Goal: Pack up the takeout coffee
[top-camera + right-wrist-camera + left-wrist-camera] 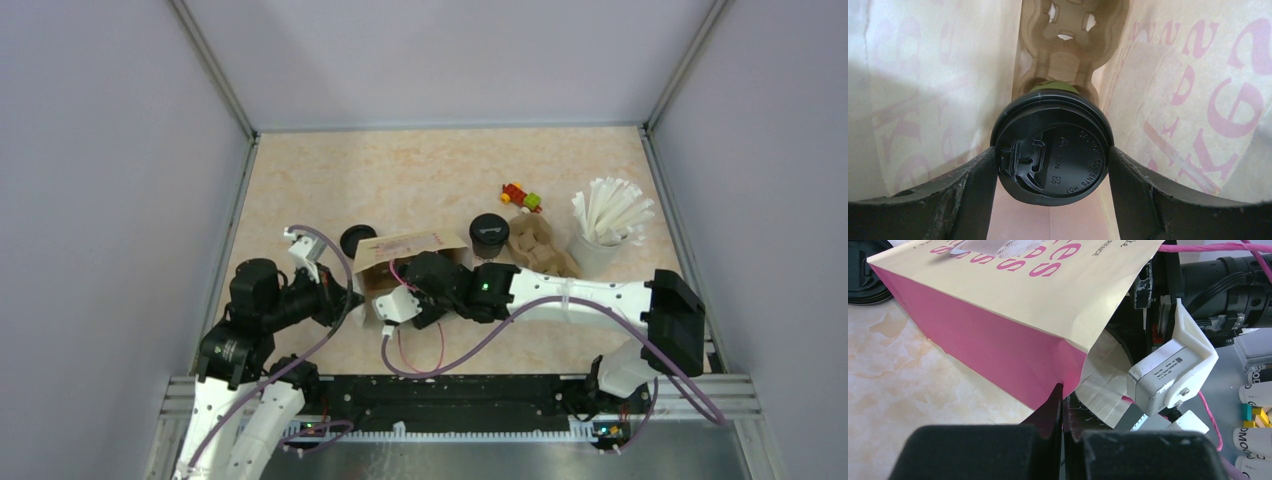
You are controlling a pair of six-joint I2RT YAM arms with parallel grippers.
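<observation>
A paper bag (410,248) with pink print stands upright, mouth up. My left gripper (1063,392) is shut on the bag's mouth edge beside its pink side panel (993,347). My right gripper (1052,156) reaches inside the bag and is shut on a takeout coffee cup (1053,150), its fingers (973,180) pressing both sides of the black lid. The cup's base sits at a brown pulp carrier (1068,45) deeper in the bag. A second lidded black cup (489,235) stands outside, just right of the bag.
A brown carrier (542,248) lies right of the bag, with a pale cup of white straws (605,225) beyond it. Small coloured toy blocks (521,196) sit further back. A black round lid (357,240) rests left of the bag. Grey walls enclose the table.
</observation>
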